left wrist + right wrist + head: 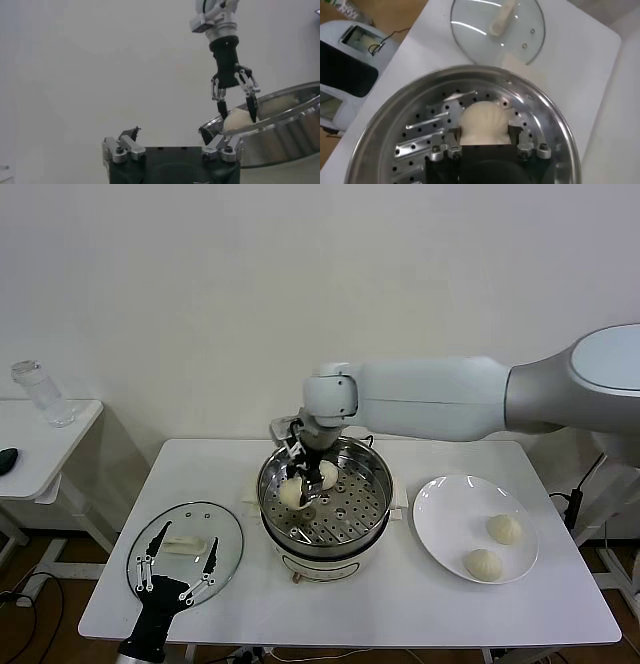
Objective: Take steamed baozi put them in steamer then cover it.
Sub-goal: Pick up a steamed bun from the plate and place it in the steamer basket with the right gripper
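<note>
Left pincer (172,567) hangs spread wide over the cover (186,552) at the desk's (400,604) front-left corner. Mid-desk, right pincer (304,473) grips one steamed baozi (293,493) inside the steamer (325,502) — another bun (328,474) alongside; two more on the plate (450,504), right.

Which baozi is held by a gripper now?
The baozi at the steamer's left side, between the right gripper's fingers; another lies loose beside it, two on the plate.

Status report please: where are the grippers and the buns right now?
Right gripper shut on a baozi, inside the steamer. Left gripper open above the cover. Two baozi on plate. Nothing blocking.
</note>
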Controlling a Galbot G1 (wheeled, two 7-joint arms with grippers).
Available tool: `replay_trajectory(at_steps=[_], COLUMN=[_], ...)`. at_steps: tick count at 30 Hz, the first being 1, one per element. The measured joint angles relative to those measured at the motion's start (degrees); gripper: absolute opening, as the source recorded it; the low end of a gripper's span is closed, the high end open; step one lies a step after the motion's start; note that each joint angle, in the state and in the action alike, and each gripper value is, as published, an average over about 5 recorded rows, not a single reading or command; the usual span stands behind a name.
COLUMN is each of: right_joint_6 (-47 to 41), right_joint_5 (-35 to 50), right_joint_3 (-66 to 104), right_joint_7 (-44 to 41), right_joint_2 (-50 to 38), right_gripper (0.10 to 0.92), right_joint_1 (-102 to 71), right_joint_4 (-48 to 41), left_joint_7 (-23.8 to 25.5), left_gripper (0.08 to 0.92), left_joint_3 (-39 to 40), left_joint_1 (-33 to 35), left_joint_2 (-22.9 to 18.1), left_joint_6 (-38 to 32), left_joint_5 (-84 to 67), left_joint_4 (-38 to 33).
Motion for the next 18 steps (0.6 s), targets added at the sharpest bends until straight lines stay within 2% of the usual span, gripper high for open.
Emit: replay_trajectory(at_steps=[7, 13, 18], right_joint_6=[-0.80, -1.09, -0.99], right_joint_5=[-0.47, -0.92, -1.79], right_joint_3=[-0.62, -0.48, 0.53], right_joint_7=[1.38, 1.97, 1.86], right_joint_2=[1.58, 1.57, 0.03], right_gripper=[0.665, 0.784, 0.821], right_joint_1=[-0.94, -1.23, -0.84], right_joint_4=[-0.29, 0.06, 1.33], left_joint_7=[0.00, -0.04, -0.11], left_gripper=[0.823, 0.823, 0.823], left_joint_3=[-0.15, -0.45, -0.71], left_joint_1=[0.03, 0.08, 0.19], left_joint_2=[0.02, -0.05, -0.20], left_joint_6=[-0.23, -0.29, -0.30], left_joint_5=[-0.05, -0.16, -0.18], left_joint_4=[0.13, 0.08, -0.06])
